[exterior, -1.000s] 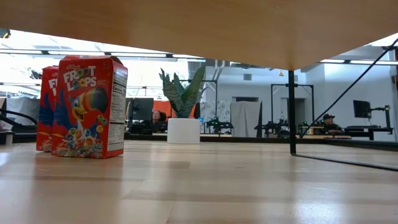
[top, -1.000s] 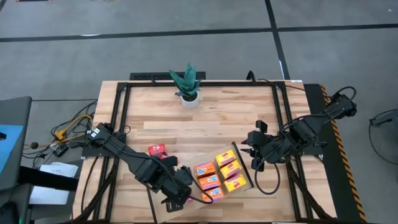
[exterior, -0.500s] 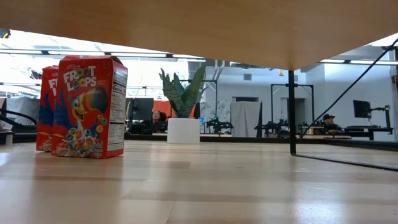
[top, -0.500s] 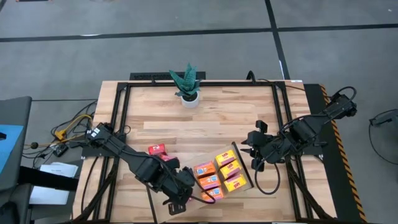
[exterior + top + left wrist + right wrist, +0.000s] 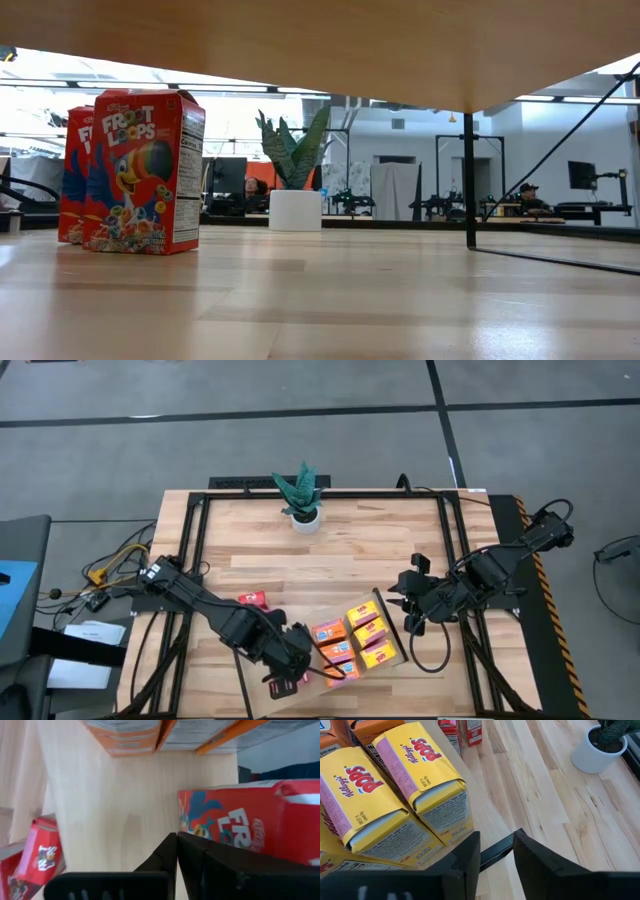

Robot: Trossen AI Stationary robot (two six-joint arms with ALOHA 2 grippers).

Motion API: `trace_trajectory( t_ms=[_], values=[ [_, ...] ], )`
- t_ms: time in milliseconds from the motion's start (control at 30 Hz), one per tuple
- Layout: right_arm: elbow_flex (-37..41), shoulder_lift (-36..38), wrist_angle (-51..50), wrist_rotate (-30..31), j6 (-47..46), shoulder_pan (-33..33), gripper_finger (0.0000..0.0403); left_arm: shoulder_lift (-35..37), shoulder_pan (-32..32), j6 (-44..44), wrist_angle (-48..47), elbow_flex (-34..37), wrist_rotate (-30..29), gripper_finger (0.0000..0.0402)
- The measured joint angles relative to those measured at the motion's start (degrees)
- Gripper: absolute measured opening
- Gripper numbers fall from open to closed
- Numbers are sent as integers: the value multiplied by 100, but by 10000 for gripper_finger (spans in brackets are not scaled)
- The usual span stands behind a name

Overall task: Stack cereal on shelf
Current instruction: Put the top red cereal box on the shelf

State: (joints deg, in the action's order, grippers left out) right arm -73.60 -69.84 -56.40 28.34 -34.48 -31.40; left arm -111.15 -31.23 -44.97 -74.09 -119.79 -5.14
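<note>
Left gripper (image 5: 176,845) raised over the shelf (image 5: 125,805) at its near left part, fingertips pinched together with nothing between them; a red cereal box (image 5: 235,827) lying below the tips, not clasped. Step in hand, by the look of it: nudging or squaring this red box toward the orange boxes (image 5: 130,735) ahead. Next move probably calls for spreading the fingers and taking the box by its narrow sides, or a slow push flush against the row. Beyond: orange (image 5: 330,632) and yellow boxes (image 5: 365,615) packed side by side on the board; two red boxes (image 5: 140,170) upright on the tabletop, off the shelf, yet to be brought over. Right gripper (image 5: 496,852) waiting with fingers parted above the shelf's black end rail (image 5: 388,622), close to the yellow boxes. Potted plant (image 5: 303,495) far back, well apart. Crowding risk: packed row near, little room for the fingers.
</note>
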Motion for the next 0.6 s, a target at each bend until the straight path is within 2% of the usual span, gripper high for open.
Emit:
trace_trajectory(
  t_ms=[167,233,400,600],
  values=[
    [0,0,-16,0,7,0,137,235,10,-193,-35,0,7,0],
    [0,0,-20,0,9,0,139,331,-78,-286,-80,0,-167,0],
    [0,0,-31,0,2,0,145,499,-598,-573,-111,-2,-930,0],
    [0,0,-59,0,7,0,143,513,-1314,-1366,-506,-2,-2049,0]
  ],
)
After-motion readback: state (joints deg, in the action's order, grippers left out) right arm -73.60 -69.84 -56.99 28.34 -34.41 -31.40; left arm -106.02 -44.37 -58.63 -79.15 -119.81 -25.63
